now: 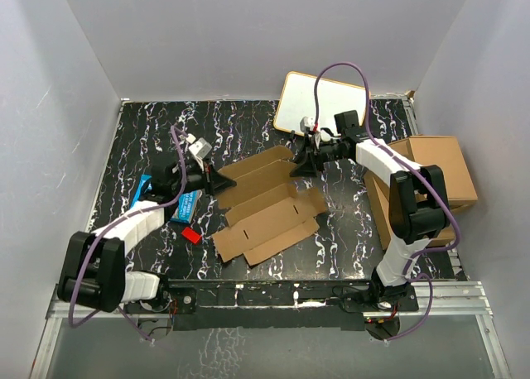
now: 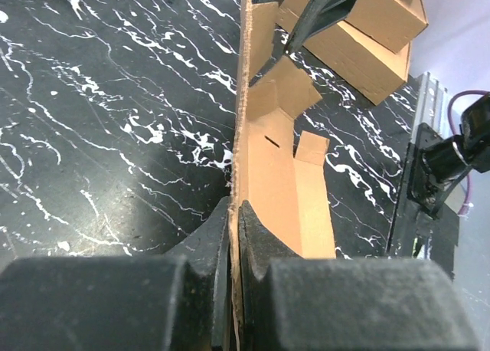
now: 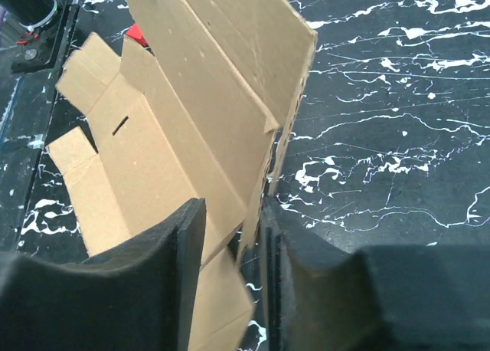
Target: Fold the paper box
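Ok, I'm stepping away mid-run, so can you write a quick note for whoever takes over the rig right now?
Left gripper: shut on the left end of the far panel of the plain brown corrugated cardboard paper box.
Right gripper: jaws slightly apart around that panel's right end.
Box: middle of the black marbled table, far panel raised, the rest lying flat.
Done: one panel lifted.
To do: raise the other walls, tuck the tabs.
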Robot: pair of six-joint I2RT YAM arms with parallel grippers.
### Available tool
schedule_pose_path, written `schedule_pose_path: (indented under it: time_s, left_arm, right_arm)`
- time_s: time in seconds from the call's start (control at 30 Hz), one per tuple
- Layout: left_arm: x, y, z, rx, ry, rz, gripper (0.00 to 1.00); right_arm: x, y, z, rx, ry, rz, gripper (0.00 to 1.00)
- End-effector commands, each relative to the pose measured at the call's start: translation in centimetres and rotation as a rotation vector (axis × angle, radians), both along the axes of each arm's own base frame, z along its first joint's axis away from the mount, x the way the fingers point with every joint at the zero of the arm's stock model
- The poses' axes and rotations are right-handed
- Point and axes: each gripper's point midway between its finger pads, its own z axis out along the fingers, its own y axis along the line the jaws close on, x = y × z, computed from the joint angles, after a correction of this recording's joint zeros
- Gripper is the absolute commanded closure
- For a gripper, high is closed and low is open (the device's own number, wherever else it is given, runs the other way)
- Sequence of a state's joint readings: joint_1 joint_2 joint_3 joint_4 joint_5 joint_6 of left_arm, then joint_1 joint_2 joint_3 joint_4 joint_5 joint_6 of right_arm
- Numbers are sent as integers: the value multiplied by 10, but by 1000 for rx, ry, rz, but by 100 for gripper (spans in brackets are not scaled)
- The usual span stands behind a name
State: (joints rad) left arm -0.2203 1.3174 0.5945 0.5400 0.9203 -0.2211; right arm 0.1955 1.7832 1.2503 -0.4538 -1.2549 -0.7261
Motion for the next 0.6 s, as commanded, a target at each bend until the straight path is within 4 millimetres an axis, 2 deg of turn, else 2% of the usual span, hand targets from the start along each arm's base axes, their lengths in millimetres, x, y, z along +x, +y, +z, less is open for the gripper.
schedule_pose_path:
  time_s: [0.0,0.1,0.17,0.3,0.37,0.47,0.57]
  left_arm:
    - [0,12,20,38,-144,79,100]
    - [-3,21,28,53,-185,139,100]
    - [-6,25,33,54,-199,173,100]
    - [-8,36,42,41,-207,275,100]
    - [-10,39,47,18,-209,315,100]
    - [-11,40,51,-12,-188,366,100]
    - [-14,38,45,-21,-137,396,100]
  right_arm:
    - [6,-6,31,2,-86,-18,54]
    - [-3,-23,38,-13,-95,-59,40]
    - [-12,-33,39,-18,-103,-85,34]
    - [-34,-44,20,-51,-59,-137,31]
    - [-38,-49,10,-51,-19,-187,27]
    - [-35,-61,4,-26,16,-273,20]
    - [-37,-64,-2,8,68,-308,19]
